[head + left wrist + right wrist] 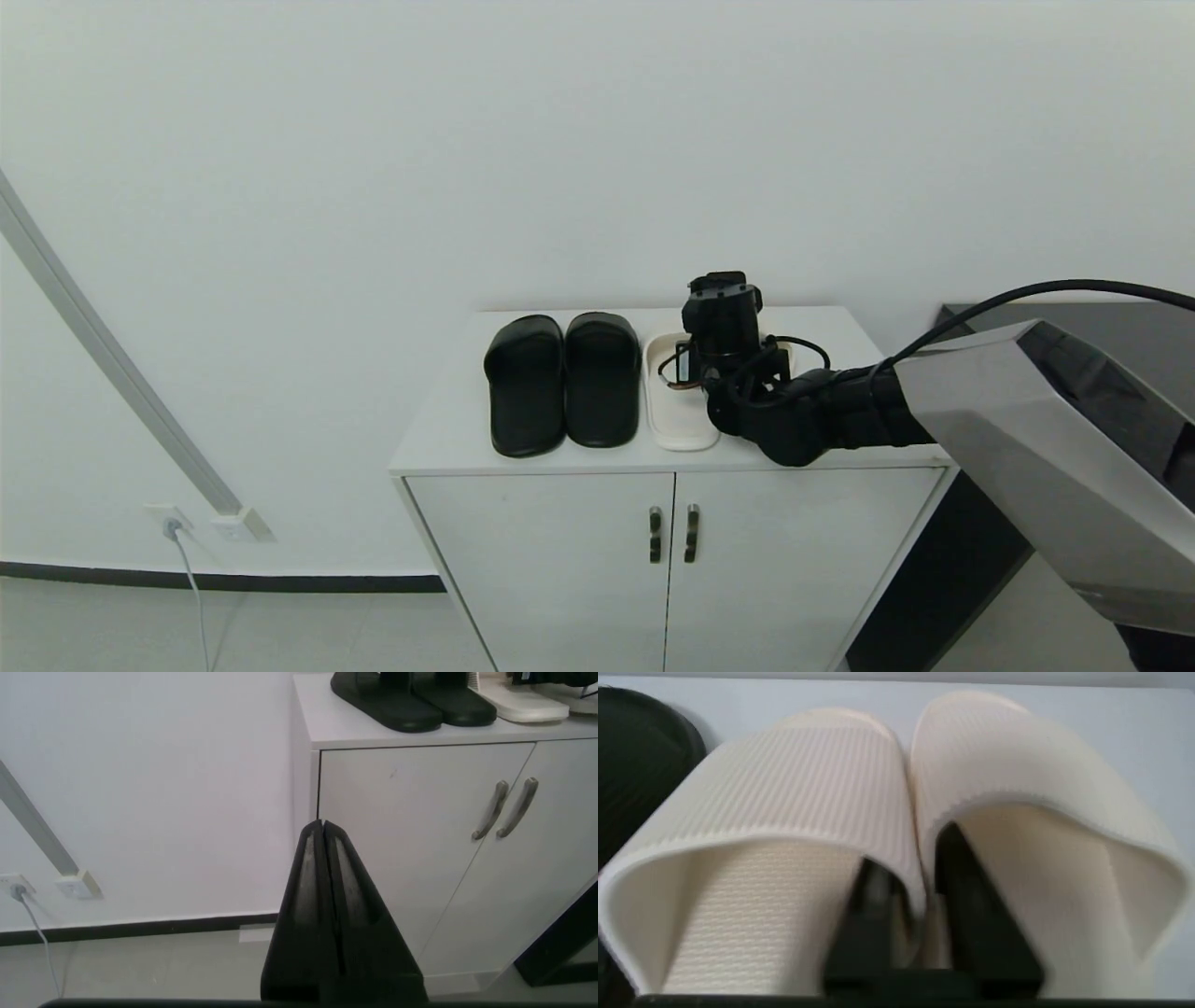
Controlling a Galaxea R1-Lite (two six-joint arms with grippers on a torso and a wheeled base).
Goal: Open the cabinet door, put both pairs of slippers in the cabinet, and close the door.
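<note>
Where the task stood: both cabinet doors (541,560) were shut, their handles (692,532) side by side at the middle seam, and neither pair was inside.
Cream slippers (785,812): side by side on the cabinet top (448,420), right of its middle, heels toward the front edge, just beside the black pair.
Black slippers (560,383): side by side near the middle of the cabinet top, toes toward the back edge, untouched.
Right claw (920,887): down over the cream pair, one finger under each strap, apparently clamped on the two inner strap edges where they met.
Left claw (322,826): fingers pressed together with nothing between them, held low before the cabinet's left front corner, apart from the doors.
Handling, as a judgement: the cream pair looked like light foam, soft enough for the straps to fold under pressure; the ribbed strap surface should give some bite.
Where to hold: the adjoining strap edges, so both slippers lift as one.
Risk: a shallow pinch could let one slipper slide free, and the shut doors left it nowhere to go.
Next need: a handle pulled, likely by the free left claw.
</note>
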